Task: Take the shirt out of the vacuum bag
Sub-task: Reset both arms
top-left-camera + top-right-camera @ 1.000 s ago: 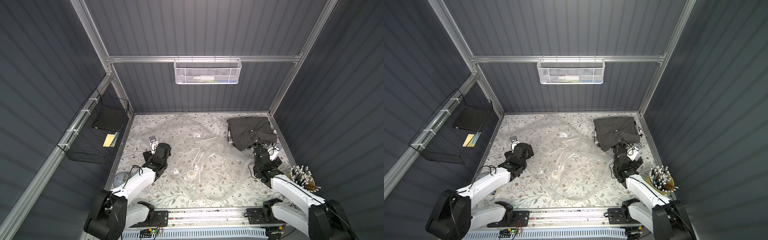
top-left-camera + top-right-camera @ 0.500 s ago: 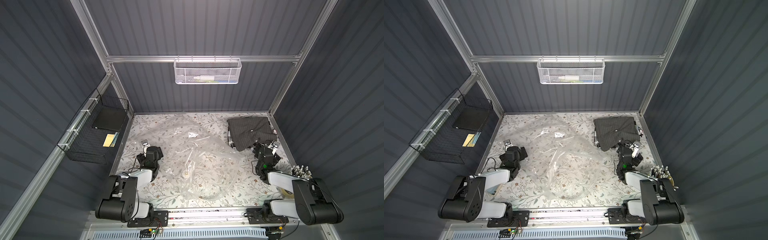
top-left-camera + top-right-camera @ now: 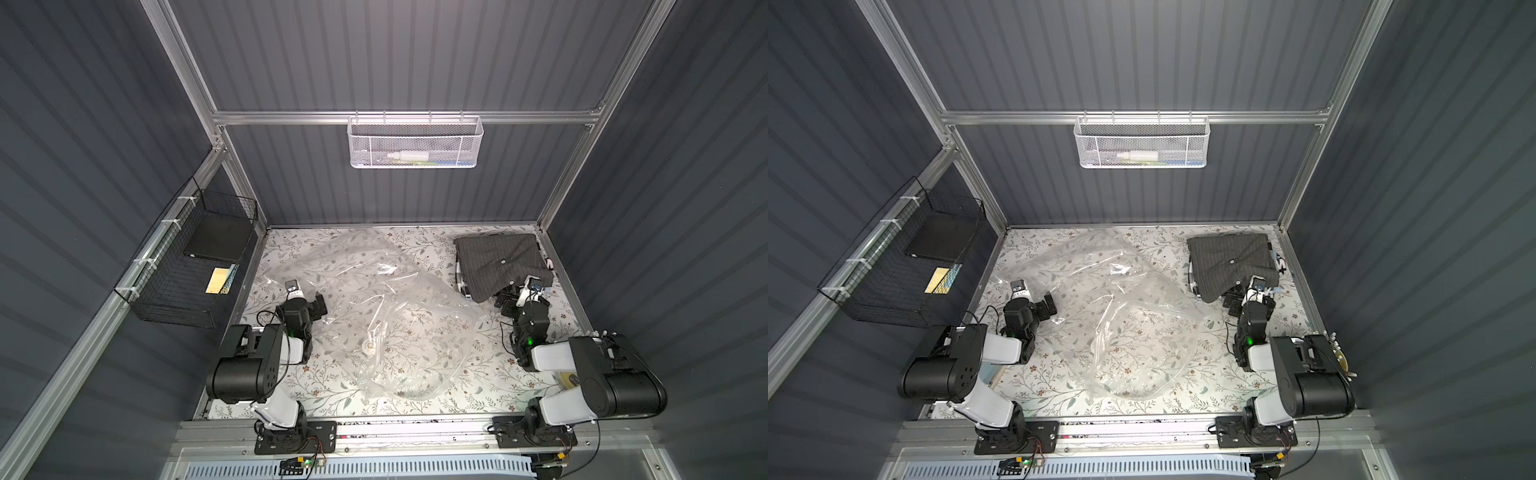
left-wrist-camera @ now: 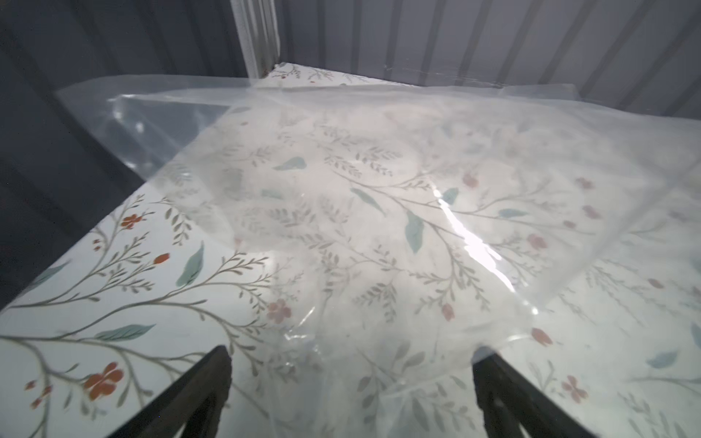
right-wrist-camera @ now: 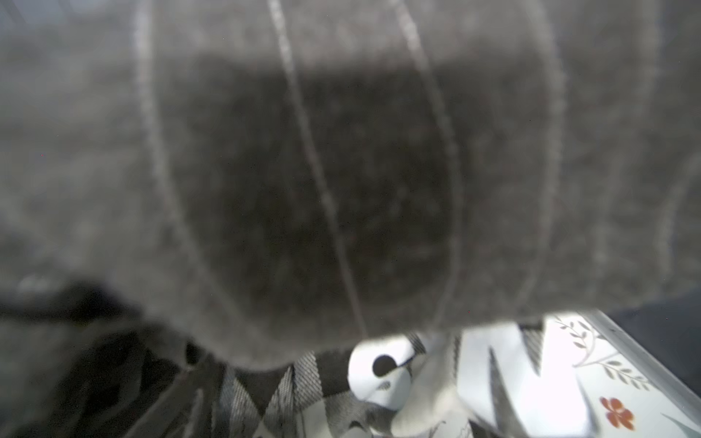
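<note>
Vacuum bag (image 3: pixel 374 307) on floral tabletop (image 3: pixel 494 384), shirt (image 3: pixel 498 262) beside it, ribbed grey walls (image 3: pixel 395 62), left fingers (image 4: pixel 201 390), right fingers (image 3: pixel 506 300) released

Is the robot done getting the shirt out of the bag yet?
Looks done. The dark pinstriped shirt lies outside the vacuum bag, in the far right corner, and the bag shows only the flowery tabletop through it. In hand: nothing. The left gripper at the bag's edge and the right gripper by the shirt both stand open. Left: nothing I can see.
</note>
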Controlling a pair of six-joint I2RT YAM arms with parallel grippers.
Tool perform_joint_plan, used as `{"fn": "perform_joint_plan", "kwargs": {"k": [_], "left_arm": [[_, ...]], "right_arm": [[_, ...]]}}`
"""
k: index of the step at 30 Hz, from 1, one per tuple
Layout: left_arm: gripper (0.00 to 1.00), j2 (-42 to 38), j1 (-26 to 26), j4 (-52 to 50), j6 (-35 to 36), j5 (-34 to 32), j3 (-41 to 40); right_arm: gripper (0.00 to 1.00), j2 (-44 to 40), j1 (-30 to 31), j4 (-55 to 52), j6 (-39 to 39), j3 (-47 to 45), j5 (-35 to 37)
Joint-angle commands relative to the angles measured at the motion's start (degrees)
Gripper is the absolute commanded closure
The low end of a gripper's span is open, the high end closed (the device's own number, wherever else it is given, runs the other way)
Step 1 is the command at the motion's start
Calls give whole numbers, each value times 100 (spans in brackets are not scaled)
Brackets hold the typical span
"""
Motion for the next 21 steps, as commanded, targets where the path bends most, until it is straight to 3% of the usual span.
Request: {"fn": "perform_joint_plan", "kwargs": {"k": [1, 6, 9, 12, 21], "left_arm": [[0, 280, 9, 778, 275, 409, -215], [1, 298, -42, 445, 421, 562, -39], [1, 303, -87, 459, 425, 512, -39], [0, 299, -105, 461, 433, 493, -29], [0, 299, -105, 464, 434, 483, -39]], "right_arm": [[1, 333, -78, 1244, -139, -118, -603], [1, -21, -239, -5, -1, 203, -900], [1, 130, -236, 459, -15, 111, -899], [1, -7, -238, 48, -1, 189, -901], [1, 18, -247, 114, -18, 181, -935]]}}
